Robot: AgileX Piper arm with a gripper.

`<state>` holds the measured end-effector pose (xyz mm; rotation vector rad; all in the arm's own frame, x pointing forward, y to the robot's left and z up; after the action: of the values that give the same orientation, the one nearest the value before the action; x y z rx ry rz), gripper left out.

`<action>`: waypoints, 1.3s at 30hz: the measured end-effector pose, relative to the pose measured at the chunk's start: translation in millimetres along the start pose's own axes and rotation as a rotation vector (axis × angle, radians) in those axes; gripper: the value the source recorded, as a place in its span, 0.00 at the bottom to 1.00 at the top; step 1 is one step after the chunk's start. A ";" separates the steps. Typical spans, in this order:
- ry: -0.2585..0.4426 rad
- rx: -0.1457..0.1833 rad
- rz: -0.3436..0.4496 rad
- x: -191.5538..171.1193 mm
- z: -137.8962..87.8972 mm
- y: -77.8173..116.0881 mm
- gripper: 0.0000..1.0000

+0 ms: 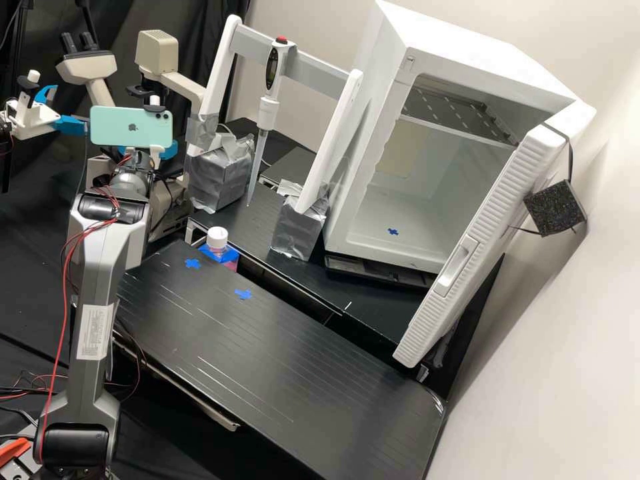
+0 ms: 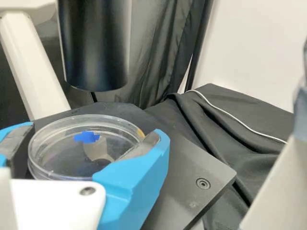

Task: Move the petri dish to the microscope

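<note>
Part of my gripper (image 1: 169,151) shows in blue behind the phone on the arm's wrist, beside the microscope (image 1: 159,52) at the bench's far left. In the wrist view, my gripper (image 2: 92,133) is open around the clear round petri dish (image 2: 69,159), its dark pads at opposite sides of the rim. The dish is over the microscope's dark stage (image 2: 184,165), close below a black cylinder (image 2: 96,52). A blue mark shows through the clear dish. Whether its base touches the stage I cannot tell.
To the right of the microscope are a pipette (image 1: 268,110) on a white stand and a white open-doored chamber (image 1: 393,60). A capped bottle (image 1: 217,240) is by the bench's back edge. A second arm (image 1: 33,117) shows at the far left.
</note>
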<state>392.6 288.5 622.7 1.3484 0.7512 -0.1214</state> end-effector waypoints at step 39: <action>0.265 0.012 0.219 -198.2 -17.0 13.9 1.00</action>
<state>240.9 241.1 743.2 1.4658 0.8180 0.2315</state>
